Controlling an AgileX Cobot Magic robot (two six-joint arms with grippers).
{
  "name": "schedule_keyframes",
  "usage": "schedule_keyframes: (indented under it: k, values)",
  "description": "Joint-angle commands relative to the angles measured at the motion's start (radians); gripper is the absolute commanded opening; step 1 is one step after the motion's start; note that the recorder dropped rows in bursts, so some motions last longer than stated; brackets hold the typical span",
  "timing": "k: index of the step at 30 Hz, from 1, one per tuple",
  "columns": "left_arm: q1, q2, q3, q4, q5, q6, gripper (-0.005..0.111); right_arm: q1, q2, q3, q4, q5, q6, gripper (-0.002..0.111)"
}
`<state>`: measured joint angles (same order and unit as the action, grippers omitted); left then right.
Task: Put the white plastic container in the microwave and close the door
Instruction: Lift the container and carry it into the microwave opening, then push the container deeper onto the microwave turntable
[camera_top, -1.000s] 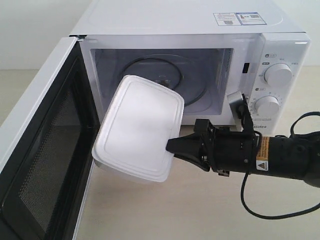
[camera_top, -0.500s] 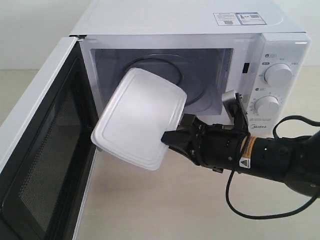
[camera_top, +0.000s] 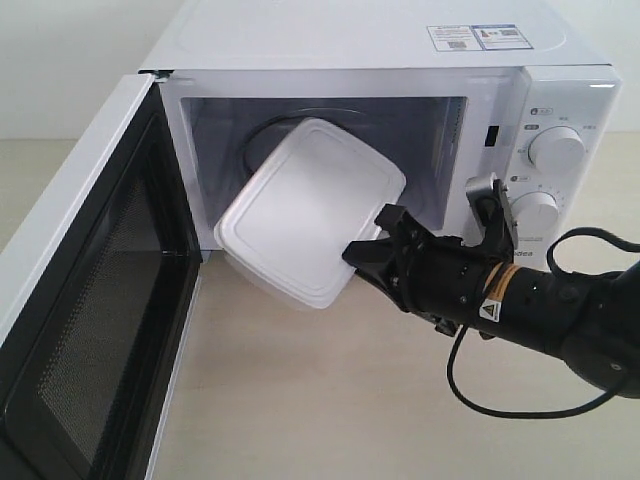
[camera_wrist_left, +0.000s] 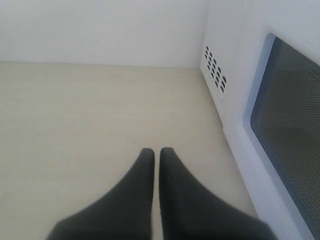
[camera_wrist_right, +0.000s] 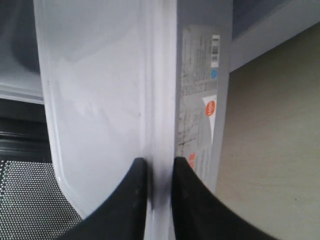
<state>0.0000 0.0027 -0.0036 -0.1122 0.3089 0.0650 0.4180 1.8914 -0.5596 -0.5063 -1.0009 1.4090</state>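
Right tool pinches the near rim of the white plastic container, jaws closed on that edge. From there the container runs up-left, tilted, its far end inside the microwave and its near end out over the desk. That arm reaches in low from the right; the left tool, jaws together and empty, sits outside the open door.
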Motion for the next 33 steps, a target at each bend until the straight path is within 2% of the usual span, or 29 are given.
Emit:
schedule_keyframes:
  k: [1, 10, 17, 25, 33]
  values:
    - [-0.004, -0.003, 0.004, -0.007, -0.003, 0.004, 0.004, 0.001, -0.009, 0.001, 0.044, -0.019, -0.012, 0.000]
    - [-0.004, -0.003, 0.004, -0.007, -0.003, 0.004, 0.004, 0.019, -0.009, 0.001, 0.181, -0.022, -0.018, 0.000]
    - [-0.004, -0.003, 0.004, -0.007, -0.003, 0.004, 0.004, 0.156, -0.009, 0.001, 0.493, -0.025, -0.162, 0.000]
    - [-0.004, -0.003, 0.004, -0.007, -0.003, 0.004, 0.004, 0.252, -0.009, -0.008, 0.734, -0.049, -0.196, 0.000]
    - [-0.004, -0.003, 0.004, -0.007, -0.003, 0.004, 0.004, 0.271, -0.009, -0.133, 0.800, 0.114, -0.216, 0.000]
